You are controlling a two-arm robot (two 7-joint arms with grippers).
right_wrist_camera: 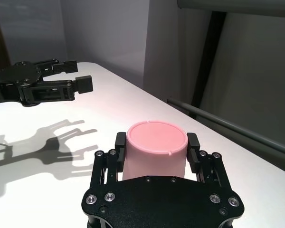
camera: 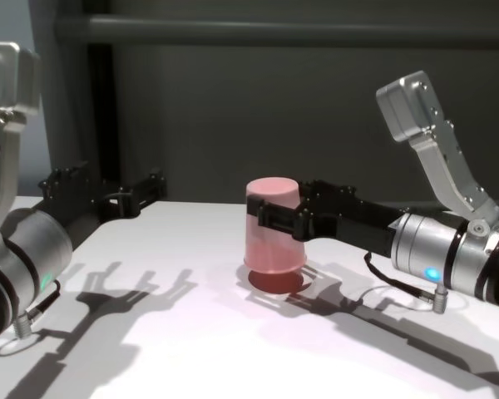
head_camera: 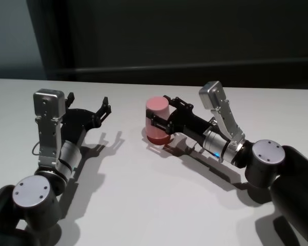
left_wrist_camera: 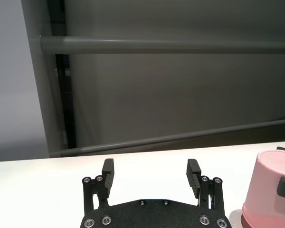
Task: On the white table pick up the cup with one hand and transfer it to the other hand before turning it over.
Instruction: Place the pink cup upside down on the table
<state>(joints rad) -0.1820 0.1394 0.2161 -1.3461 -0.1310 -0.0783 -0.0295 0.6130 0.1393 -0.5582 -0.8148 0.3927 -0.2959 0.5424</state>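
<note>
The pink cup (head_camera: 156,117) is held upside down, its narrower base facing up, near the middle of the white table (head_camera: 143,205). My right gripper (head_camera: 159,122) is shut on it, one finger on each side of its wall (right_wrist_camera: 155,145). In the chest view the cup (camera: 272,224) hangs just over a reddish shadow, so it looks slightly lifted. My left gripper (head_camera: 89,102) is open and empty, low over the table to the cup's left with a gap between them. In the left wrist view the cup (left_wrist_camera: 266,190) shows beside the open fingers (left_wrist_camera: 108,172).
A dark wall with horizontal rails (left_wrist_camera: 171,45) runs behind the table's far edge. Both arms cast shadows on the white top (camera: 133,291). No other objects stand on the table.
</note>
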